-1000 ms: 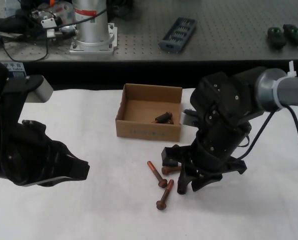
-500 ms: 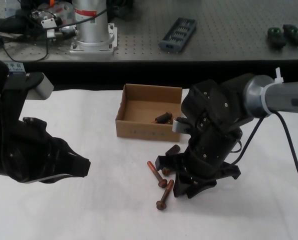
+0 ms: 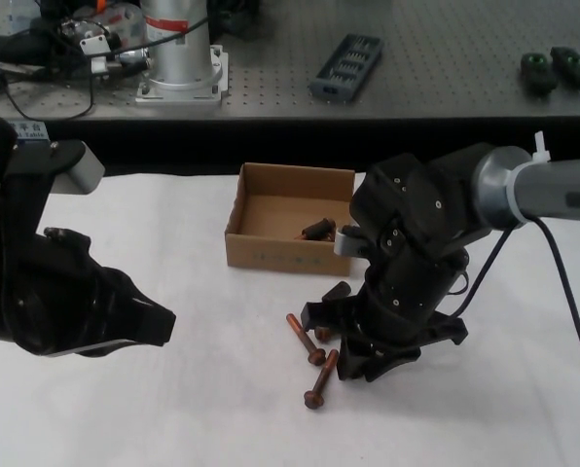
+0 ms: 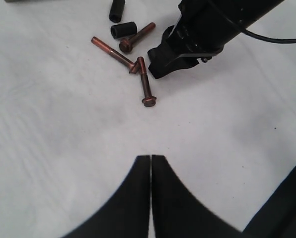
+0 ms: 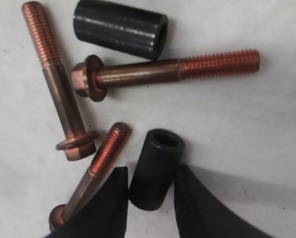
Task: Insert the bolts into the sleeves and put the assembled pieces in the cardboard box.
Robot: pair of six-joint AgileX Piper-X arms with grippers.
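Dropping lower and sliding toward the loose parts over the last second, your right hand point(image 5: 150, 172) now has its fingers parted on either side of a black sleeve point(image 5: 156, 166). They stand just beside it and, by the look of it, are not yet clamped. The sleeve lies on the white tabletop point(image 4: 48, 129), its side close to the threaded tip of a bolt point(image 5: 101, 161). Two more bolts point(image 5: 58, 84) and a second sleeve point(image 5: 119, 28) lie near, where they lay a second ago.

Your left hand point(image 4: 151, 171) is clenched on nothing and has not stirred, hanging over bare cloth well apart from the parts.

Behind the parts, the cardboard box point(image 3: 288, 255) holds one dark assembled piece point(image 3: 317, 230).

The approach looks finished and the pick is what's next. Close on the sleeve squarely, because the neighbouring bolt tip is close enough to be nudged or caught. Most of the task is still ahead.
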